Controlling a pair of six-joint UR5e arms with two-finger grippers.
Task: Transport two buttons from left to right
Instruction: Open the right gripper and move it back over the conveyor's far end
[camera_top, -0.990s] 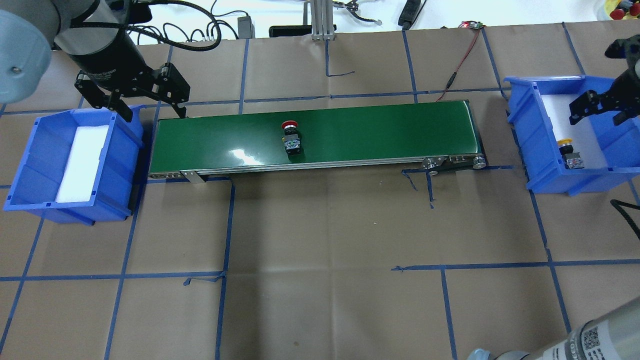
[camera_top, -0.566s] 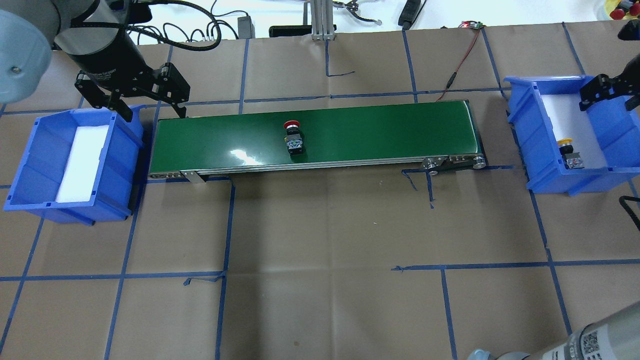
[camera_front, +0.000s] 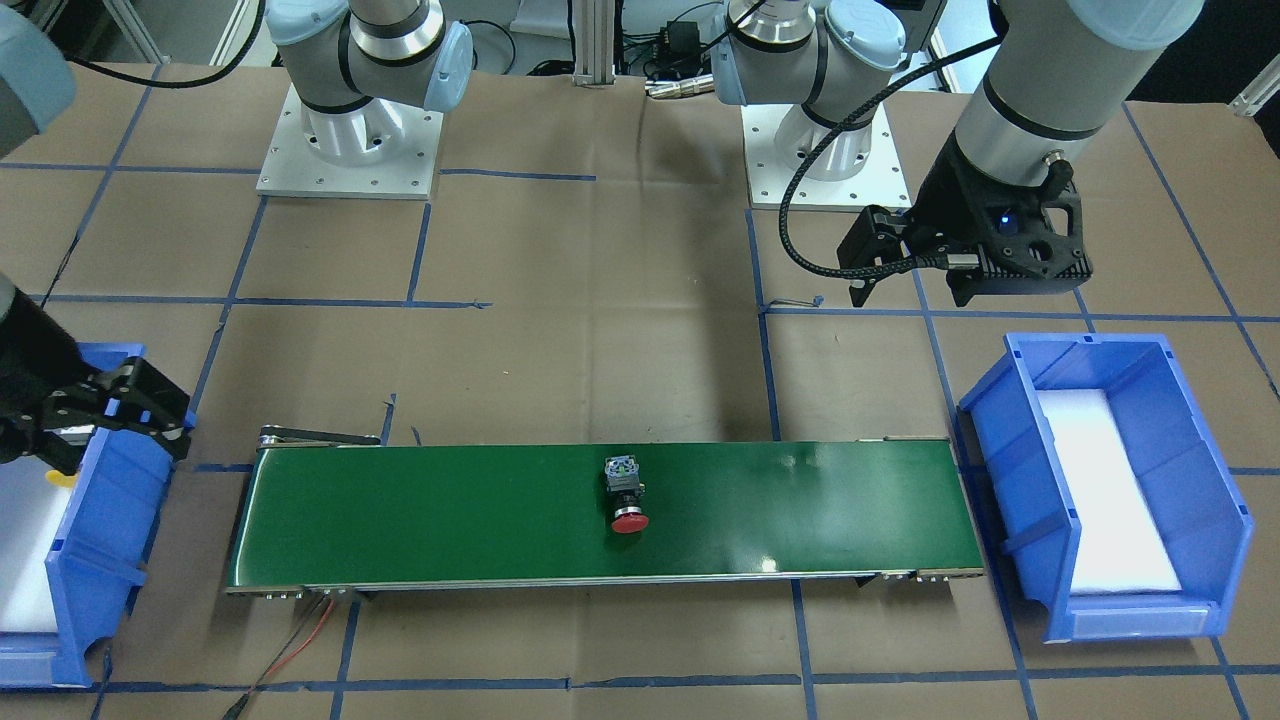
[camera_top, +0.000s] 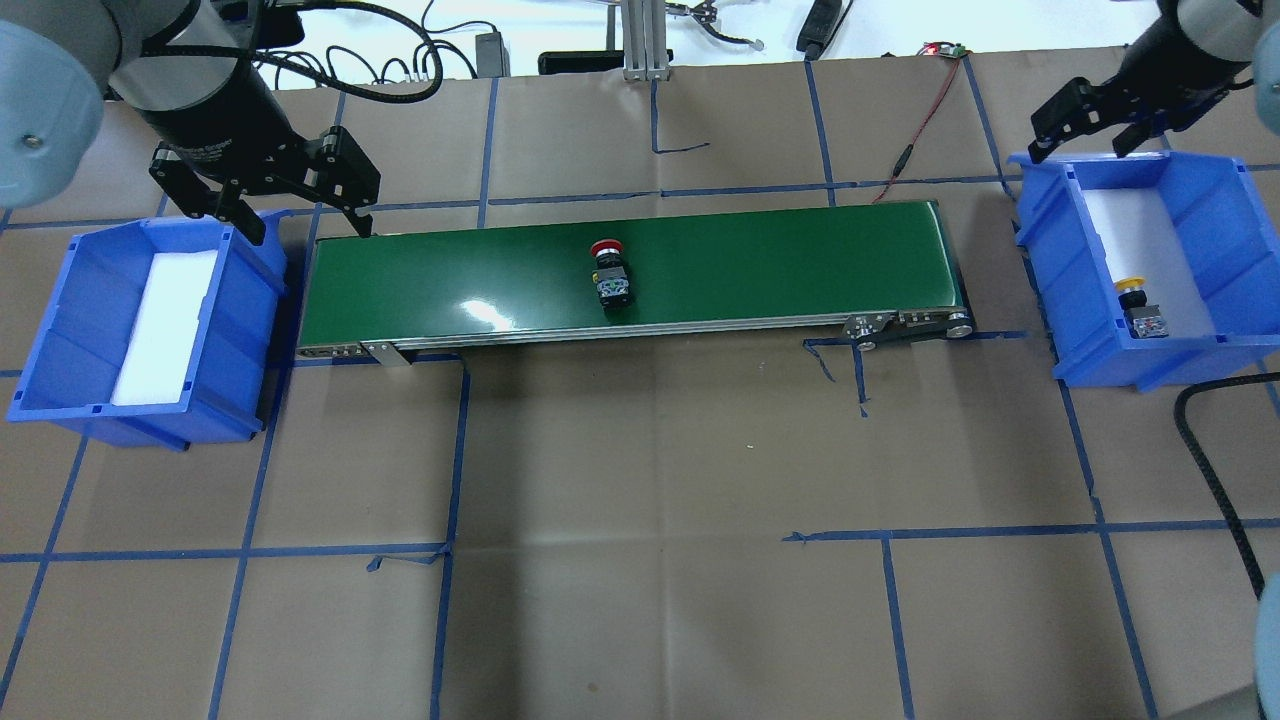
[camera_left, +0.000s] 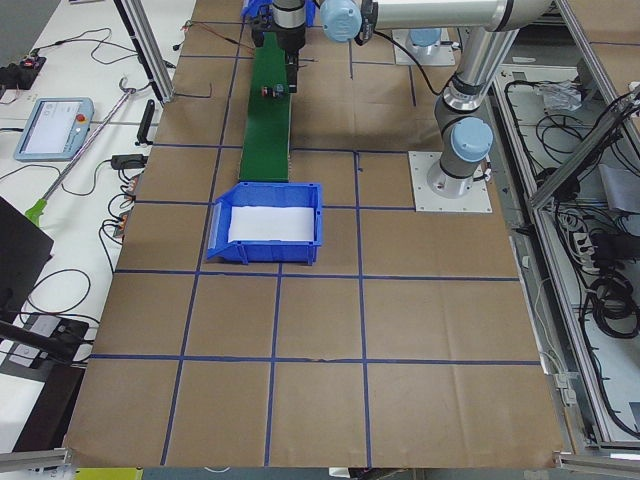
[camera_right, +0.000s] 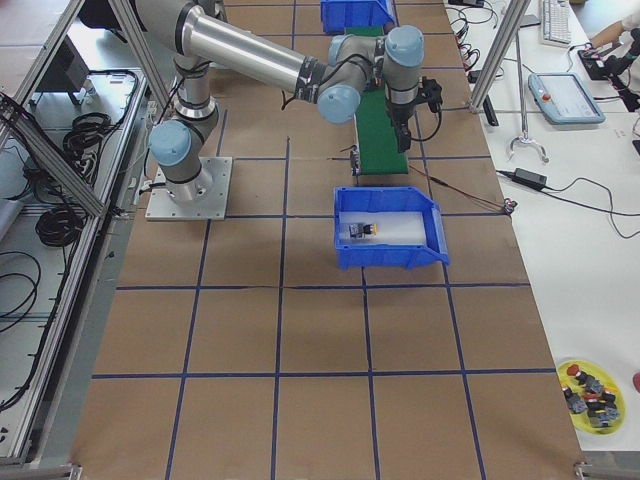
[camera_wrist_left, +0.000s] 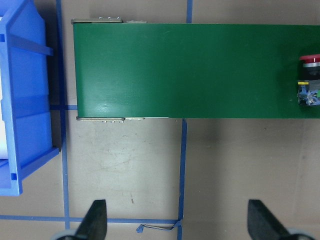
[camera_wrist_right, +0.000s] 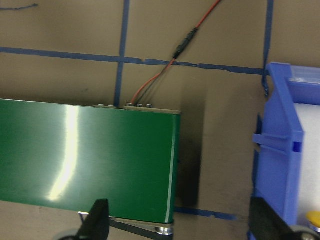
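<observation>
Open left hand (camera_top: 305, 222) hovers by the left end of the belt (camera_top: 780, 260), the red button (camera_top: 610, 275) lies on its side mid-belt, well apart from both hands, and could tumble off the right end if the open right hand (camera_top: 1082, 145), beside the bin (camera_top: 1060, 260) holding the yellow button (camera_top: 1140, 305), grasps late.

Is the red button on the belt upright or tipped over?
Tipped over: the red button lies on its side on the belt, cap pointing away from the robot.

green conveyor belt (camera_wrist_left: 190, 70), red button (camera_wrist_left: 310, 82) at right edge, blue bin (camera_wrist_left: 25, 100)
</observation>
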